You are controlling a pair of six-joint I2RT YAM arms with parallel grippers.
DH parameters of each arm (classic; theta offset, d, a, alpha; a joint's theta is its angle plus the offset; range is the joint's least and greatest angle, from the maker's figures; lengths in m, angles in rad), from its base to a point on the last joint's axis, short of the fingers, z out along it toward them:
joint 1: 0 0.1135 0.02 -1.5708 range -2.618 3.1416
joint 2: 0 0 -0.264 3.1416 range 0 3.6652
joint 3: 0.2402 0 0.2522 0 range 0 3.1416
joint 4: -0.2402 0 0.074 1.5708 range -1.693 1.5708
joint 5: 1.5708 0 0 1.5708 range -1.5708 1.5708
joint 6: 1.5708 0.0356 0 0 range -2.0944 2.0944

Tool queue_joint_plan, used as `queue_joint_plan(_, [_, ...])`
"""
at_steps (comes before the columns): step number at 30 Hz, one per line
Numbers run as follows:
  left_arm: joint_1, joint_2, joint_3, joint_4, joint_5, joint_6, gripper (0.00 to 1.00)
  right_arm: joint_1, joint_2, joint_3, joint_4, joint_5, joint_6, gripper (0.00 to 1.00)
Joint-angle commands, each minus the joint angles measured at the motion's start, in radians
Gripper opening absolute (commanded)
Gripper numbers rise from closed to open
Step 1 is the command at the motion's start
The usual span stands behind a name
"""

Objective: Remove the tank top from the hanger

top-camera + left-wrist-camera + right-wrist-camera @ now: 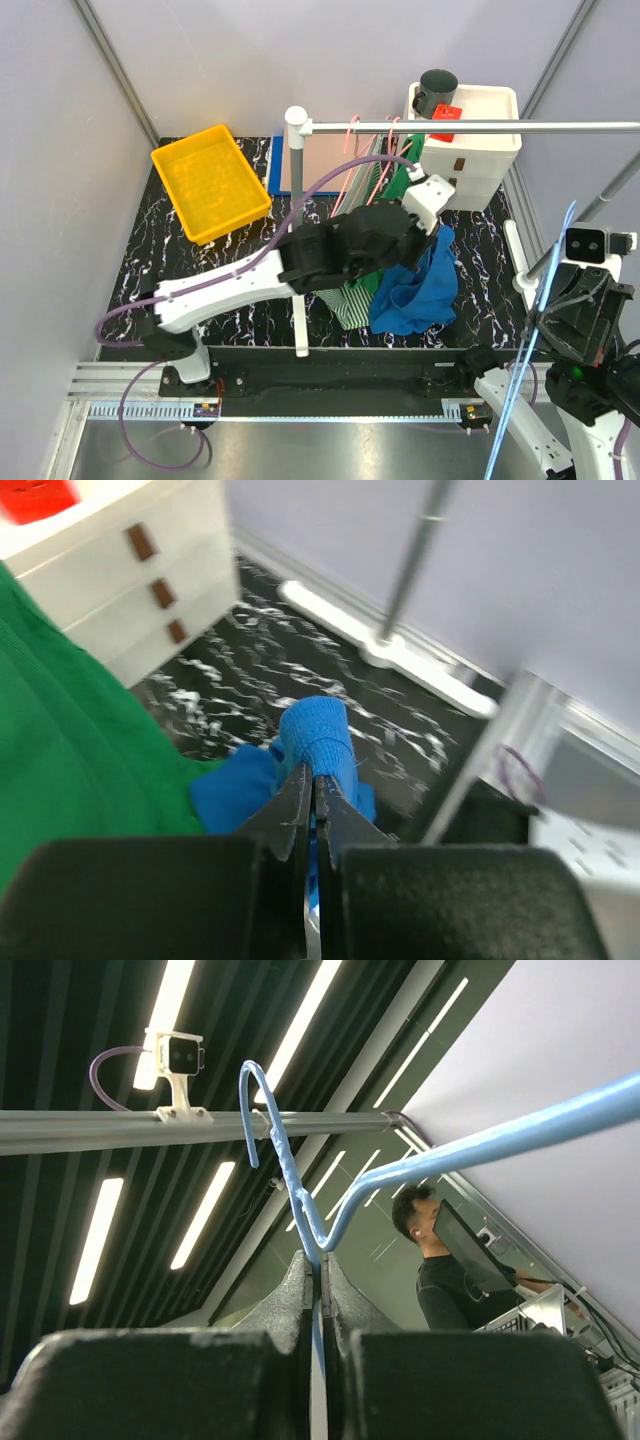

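My left gripper (315, 780) is clamped tight on a fold of the bright blue fabric tank top (415, 290), the two black fingers (290, 810) pressed together with cloth pinched between them. From the top camera, the tank top hangs bunched below that gripper, over the black marble-patterned tabletop (200, 270), just beside the green garment (400, 175) that hangs from the horizontal metal rail (520, 126).

My right gripper (318, 1265) sits at the near right edge of the rig, closed narrow on the thin stem of the light blue wire hanger (500, 1138). The hook (255, 1100) points up and one arm sweeps off to the right. No cloth is on the part of the hanger I can see, and it is well apart from the tank top, so the tank top is off it.

Pink wire hangers (352, 130) also sit on the rail. Behind them stands a white drawer unit (470, 150) with a dark cup (437, 90) and a small red object (445, 118) on top. A yellow plastic basket (210, 182) lies at the far left of the table.
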Motion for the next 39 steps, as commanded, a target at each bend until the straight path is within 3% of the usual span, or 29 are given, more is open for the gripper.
queue_joint_plan(1, [-0.032,-0.183,-0.049,0.031,0.165,-0.004,0.00,0.007,0.034,-0.072,0.096,0.023,0.237,0.00])
queue_joint_plan(9, [-0.132,-0.436,-0.197,-0.049,0.227,-0.066,0.00,0.009,0.071,-0.181,0.144,0.000,0.172,0.00])
queue_joint_plan(14, [-0.200,-0.583,-0.257,-0.211,0.221,-0.198,0.00,0.007,0.106,-0.199,0.145,-0.021,0.087,0.00])
queue_joint_plan(19, [-0.230,-0.833,-0.424,-0.231,0.158,-0.339,0.00,0.009,0.164,-0.116,-0.068,-0.110,-0.127,0.00])
queue_joint_plan(25, [-0.230,-0.949,-0.425,-0.443,0.101,-0.484,0.00,0.007,0.201,-0.099,-0.089,-0.098,-0.209,0.00])
queue_joint_plan(28, [-0.230,-0.973,-0.471,-0.581,-0.006,-0.582,0.00,0.007,0.197,-0.060,-0.183,-0.054,-0.314,0.00])
queue_joint_plan(32, [-0.230,-0.998,-0.533,-0.699,-0.150,-0.747,0.00,0.007,0.212,0.055,-0.480,-0.023,-0.523,0.00])
queue_joint_plan(36, [-0.229,-1.027,-0.556,-0.843,-0.343,-0.927,0.00,0.007,0.218,0.138,-0.620,-0.001,-0.655,0.00])
queue_joint_plan(39, [-0.230,-1.045,-0.562,-0.843,-0.431,-0.962,0.00,0.009,0.207,0.187,-0.714,0.020,-0.716,0.00])
